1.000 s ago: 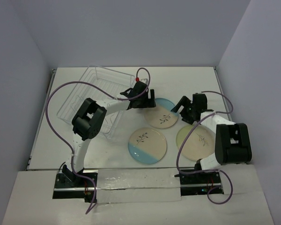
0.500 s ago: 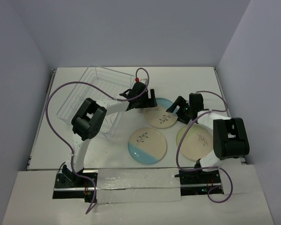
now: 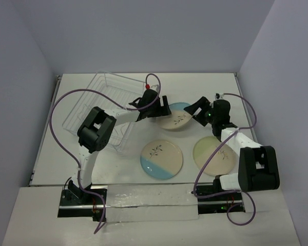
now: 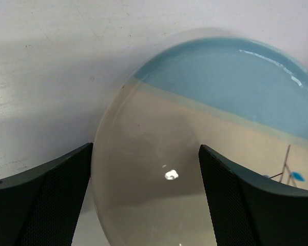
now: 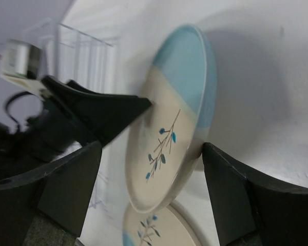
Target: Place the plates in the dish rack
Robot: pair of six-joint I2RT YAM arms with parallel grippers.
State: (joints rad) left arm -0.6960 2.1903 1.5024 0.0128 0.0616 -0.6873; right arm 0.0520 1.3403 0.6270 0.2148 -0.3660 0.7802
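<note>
The white table [image 3: 205, 87] carries the wire dish rack [image 3: 100, 102] at its far left, with no plate in it. Three plates lie to the right of the rack. The blue plate [image 3: 161, 159] sits near the middle and the green plate [image 3: 213, 155] is beside it on the right, both flat and untouched. The far plate [image 5: 169, 128], which is cream and blue, looks tipped up rather than flat. The left gripper [image 4: 146, 148] is at the far plate's left rim with its jaws spread wide and the rim between them. The right gripper [image 3: 199, 110] straddles the opposite edge, also wide. One of its fingers [image 5: 231, 195] is touching the rim, and nothing is pinched.
</note>
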